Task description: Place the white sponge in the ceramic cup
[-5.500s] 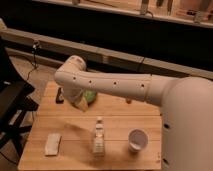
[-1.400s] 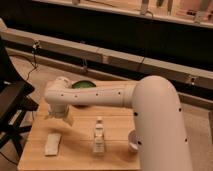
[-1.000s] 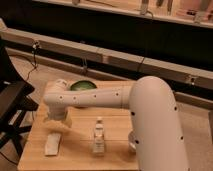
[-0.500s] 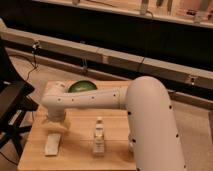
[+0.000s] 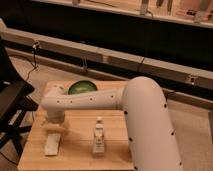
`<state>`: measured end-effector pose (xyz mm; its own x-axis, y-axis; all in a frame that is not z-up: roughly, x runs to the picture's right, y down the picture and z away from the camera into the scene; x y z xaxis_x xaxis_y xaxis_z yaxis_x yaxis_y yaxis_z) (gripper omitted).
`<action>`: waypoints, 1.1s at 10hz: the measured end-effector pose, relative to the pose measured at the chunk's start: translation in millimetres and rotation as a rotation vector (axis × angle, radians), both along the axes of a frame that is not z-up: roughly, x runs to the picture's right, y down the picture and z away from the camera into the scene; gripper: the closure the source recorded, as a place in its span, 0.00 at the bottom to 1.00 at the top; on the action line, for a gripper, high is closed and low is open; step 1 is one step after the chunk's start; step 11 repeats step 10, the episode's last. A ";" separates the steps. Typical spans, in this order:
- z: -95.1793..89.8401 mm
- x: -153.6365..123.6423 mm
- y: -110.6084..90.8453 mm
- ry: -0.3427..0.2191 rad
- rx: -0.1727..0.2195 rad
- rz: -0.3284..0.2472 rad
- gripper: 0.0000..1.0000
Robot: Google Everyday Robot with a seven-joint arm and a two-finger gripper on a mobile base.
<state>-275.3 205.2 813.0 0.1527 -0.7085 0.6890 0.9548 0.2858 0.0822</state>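
The white arm [image 5: 100,100] sweeps from the bulky shoulder at lower right horizontally leftward across the wooden table [image 5: 80,150], then bends down at its wrist. The gripper [image 5: 54,127] hangs at the table's left side, directly above the white sponge [image 5: 52,145], which lies flat near the left front corner. A small bottle [image 5: 99,136] stands upright mid-table; a green bowl [image 5: 81,88] sits behind the arm.

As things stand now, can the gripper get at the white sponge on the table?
Probably yes. The gripper hangs just above and behind the white sponge, at the left of the wooden table. Nothing lies between them; the small bottle stands off to the right, and the green bowl sits further back.
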 end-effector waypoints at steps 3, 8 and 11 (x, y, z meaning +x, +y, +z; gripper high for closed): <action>0.1 0.3 3.9 0.011 -0.021 0.001 0.20; 12.2 -8.0 38.6 0.011 -0.097 -0.033 0.20; 8.2 -14.7 53.0 0.016 -0.115 -0.058 0.20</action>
